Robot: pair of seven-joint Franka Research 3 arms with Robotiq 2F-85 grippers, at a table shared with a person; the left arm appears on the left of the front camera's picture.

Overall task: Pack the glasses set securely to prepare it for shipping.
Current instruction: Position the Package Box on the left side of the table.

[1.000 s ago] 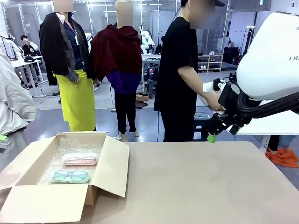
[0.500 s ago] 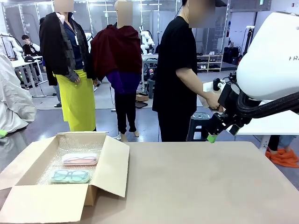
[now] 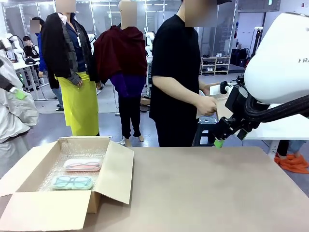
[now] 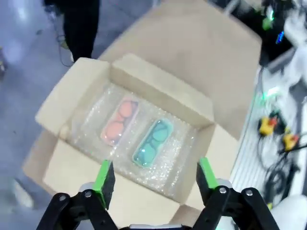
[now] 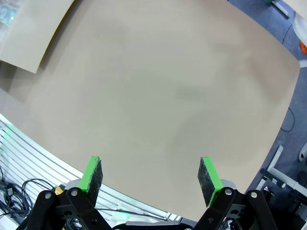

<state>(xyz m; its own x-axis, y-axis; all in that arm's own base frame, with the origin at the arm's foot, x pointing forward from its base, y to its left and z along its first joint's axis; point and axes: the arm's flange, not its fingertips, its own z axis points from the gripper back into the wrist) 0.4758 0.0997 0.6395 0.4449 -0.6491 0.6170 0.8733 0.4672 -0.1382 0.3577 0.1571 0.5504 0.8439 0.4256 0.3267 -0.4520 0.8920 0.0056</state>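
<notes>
The glasses set lies in an open cardboard box at the table's left, on bubble wrap. The pink case is farther back and the mint green case is nearer me. From above, in the left wrist view, the pink case and the green case lie side by side. My left gripper hangs open high over the box, holding nothing. My right gripper is open over bare table. In the front view the right gripper sits above the table's far right edge.
A person in a black shirt stands at the far side, one hand close to my right arm. The box's flaps stand open. A stool is behind the table. Tan tabletop stretches right of the box.
The person in black has stepped left along the far side. A green pad at the picture's left edge has risen. My right arm and the cases have not moved.
</notes>
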